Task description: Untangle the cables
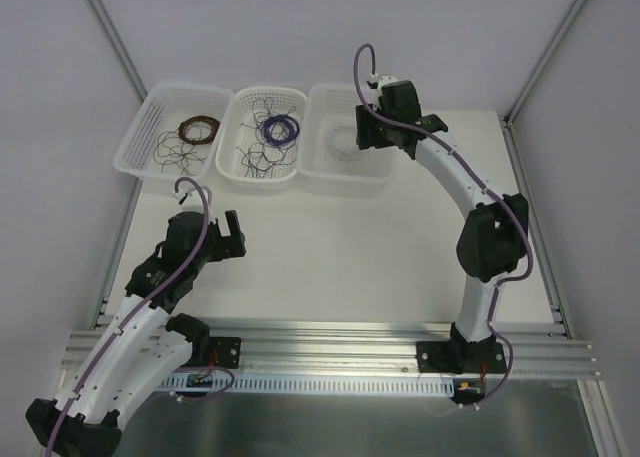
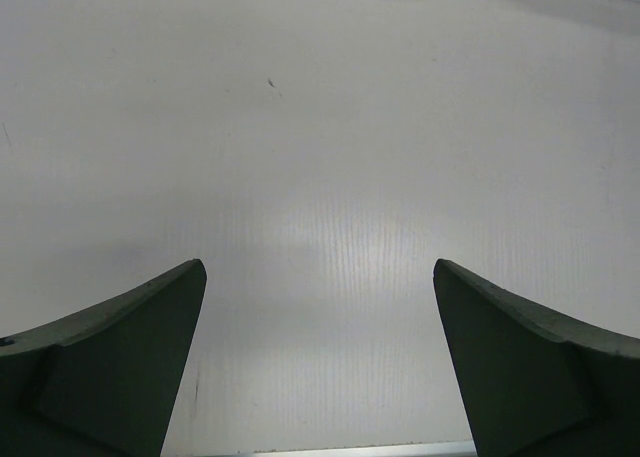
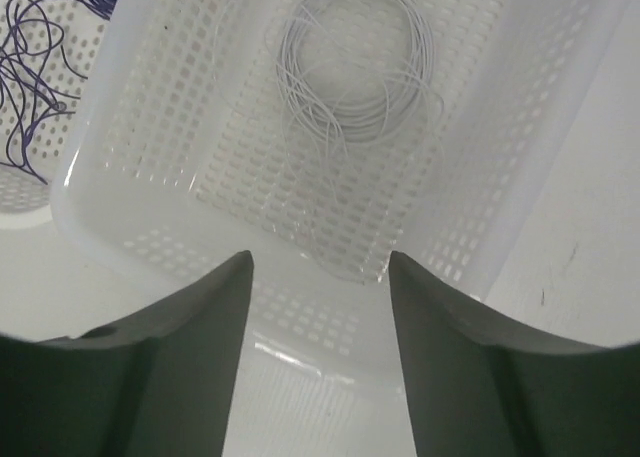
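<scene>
Three white baskets [image 1: 128,163] line the far edge of the tabletop [image 1: 330,257]. Cables [image 1: 257,158] lie tangled in the middle basket [image 1: 262,185], straight ahead of your left fingers [image 2: 120,357], off to the left of your right fingers [image 3: 170,357] over the white coil [image 3: 350,67]. Both pairs gape open, empty; left looks nearer.

- The table [image 1: 340,247] between the baskets and the near rail [image 1: 400,342] is open; a gripper can pass there.
- Left basket [image 1: 128,142], middle basket [image 1: 258,184] and right basket [image 1: 345,180] stand wall against wall at the far edge, open only on top.
- The right gripper [image 3: 320,262], fingers apart, hangs over the right basket's near wall.
- Side walls [image 1: 50,127] close both sides.
</scene>
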Controlling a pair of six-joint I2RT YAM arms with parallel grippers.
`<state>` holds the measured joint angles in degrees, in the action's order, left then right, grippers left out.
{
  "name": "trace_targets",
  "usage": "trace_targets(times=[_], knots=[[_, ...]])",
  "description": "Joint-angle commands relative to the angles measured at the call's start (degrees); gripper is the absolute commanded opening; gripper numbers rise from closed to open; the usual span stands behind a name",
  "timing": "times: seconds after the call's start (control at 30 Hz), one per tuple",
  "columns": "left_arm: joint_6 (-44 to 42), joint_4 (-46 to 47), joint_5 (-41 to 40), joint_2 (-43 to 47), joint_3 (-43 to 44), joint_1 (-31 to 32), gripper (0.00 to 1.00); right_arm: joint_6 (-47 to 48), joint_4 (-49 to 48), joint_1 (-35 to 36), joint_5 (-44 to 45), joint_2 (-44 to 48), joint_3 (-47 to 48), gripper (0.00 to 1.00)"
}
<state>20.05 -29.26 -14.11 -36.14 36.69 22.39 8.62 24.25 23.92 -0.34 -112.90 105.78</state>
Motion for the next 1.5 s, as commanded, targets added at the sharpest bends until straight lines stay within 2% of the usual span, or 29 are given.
trace_targets(times=[0.0, 0.07, 0.1, 0.23, 0.4, 0.57, 0.73, 0.93, 1.17, 1.47], knots=[[-0.98, 0.69, -1.97, 1.33, 0.23, -0.68, 0.99, 1.39, 0.96, -0.28, 2.27, 11.46, -4.5, 0.65], [-0.89, 0.6, -2.76, 2.3, 0.05, -0.6, 0.99, 1.4, 2.2, -0.89, 2.54, 16.47, -8.03, 0.73], [-0.81, 0.6, -2.94, 2.65, 0.05, -0.6, 0.99, 1.4, 3.16, -1.77, 2.62, 18.31, -11.87, 0.82], [-0.28, 0.6, -4.52, 5.89, -0.39, -0.6, 0.99, -0.27, 6.07, -4.49, 5.34, 30.51, -20.58, 1.0], [0.34, 0.69, -7.07, 10.29, -0.91, -0.68, 0.99, -1.59, 12.03, -9.06, 10.35, 43.01, -27.11, 0.97], [1.3, 0.6, -11.02, 18.81, -1.88, -0.6, 0.99, -1.42, 19.15, -11.62, 17.9, 54.7, -30.45, 0.97], [1.39, 0.6, -14.63, 31.55, -3.28, -0.6, 0.99, -0.1, 23.38, -11.88, 24.85, 68.84, -34.31, 0.97], [-0.89, -0.79, -17.62, 45.62, -4.17, -0.59, 0.99, -0.19, 24.01, -11.88, 26.35, 86.23, -40.19, 0.97], [-0.54, -8.79, -16.74, 45.54, -0.57, -0.51, 0.99, 1.74, 21.98, -11.79, 24.95, 103.65, -49.52, 0.97], [2.36, -10.82, -17.0, 45.54, -0.04, -0.6, 0.99, 1.14, 22.51, -11.79, 26.36, 113.94, -56.55, 0.97]])
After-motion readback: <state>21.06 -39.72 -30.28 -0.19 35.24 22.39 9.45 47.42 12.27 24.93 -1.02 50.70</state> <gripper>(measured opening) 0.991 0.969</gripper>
